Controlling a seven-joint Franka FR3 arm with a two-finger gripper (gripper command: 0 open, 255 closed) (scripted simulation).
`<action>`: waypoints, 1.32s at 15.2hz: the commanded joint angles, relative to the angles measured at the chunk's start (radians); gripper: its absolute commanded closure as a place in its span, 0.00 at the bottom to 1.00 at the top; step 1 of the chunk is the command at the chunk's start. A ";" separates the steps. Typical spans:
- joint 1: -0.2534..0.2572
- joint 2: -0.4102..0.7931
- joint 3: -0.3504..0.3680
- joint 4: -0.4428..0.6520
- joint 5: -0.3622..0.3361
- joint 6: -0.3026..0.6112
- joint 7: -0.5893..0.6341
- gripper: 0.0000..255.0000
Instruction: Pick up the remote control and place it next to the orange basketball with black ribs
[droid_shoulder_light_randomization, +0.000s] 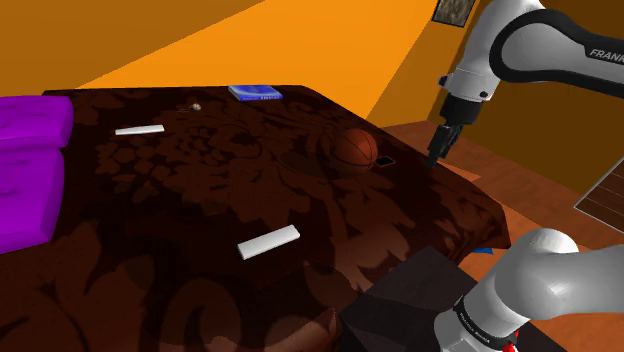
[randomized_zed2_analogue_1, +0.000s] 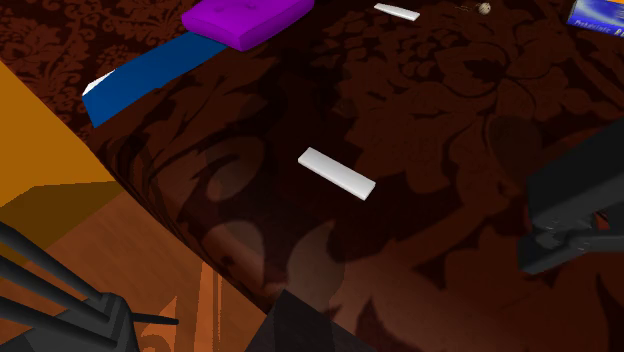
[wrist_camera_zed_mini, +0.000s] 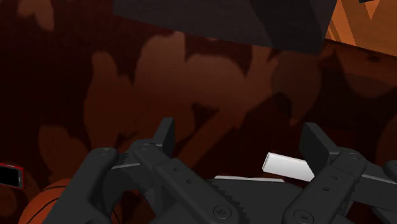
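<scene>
In the shoulder view, we see the hand (droid_shoulder_light_randomization: 434, 157) hanging over the right edge of the bed (droid_shoulder_light_randomization: 200, 200), just right of the orange basketball (droid_shoulder_light_randomization: 355, 148). The remote control (droid_shoulder_light_randomization: 268, 241), drawn as a plain white slab, lies flat on the dark patterned cover towards the bed's near edge, well apart from the ball. A second white slab (droid_shoulder_light_randomization: 139, 129) lies far left, near the purple pillows (droid_shoulder_light_randomization: 30, 120). We take the nearer slab for the remote, though neither shows buttons.

In the second exterior view, the remote lies alone on the cover, with nothing touching it.

In the wrist view, the hand's fingers stand apart and clasp nothing. The remote lies on the cover beyond one finger, and the ball shows by the other.

We judge nothing done yet: reaching, grasping, carrying and setting down beside the ball are all left.
</scene>
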 joint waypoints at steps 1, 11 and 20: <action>0.000 0.000 0.000 0.000 0.000 0.000 0.000 0.00; 0.097 0.279 0.011 -0.040 0.004 0.323 -0.180 0.00; 0.173 0.578 0.042 0.023 0.011 0.564 -0.331 0.00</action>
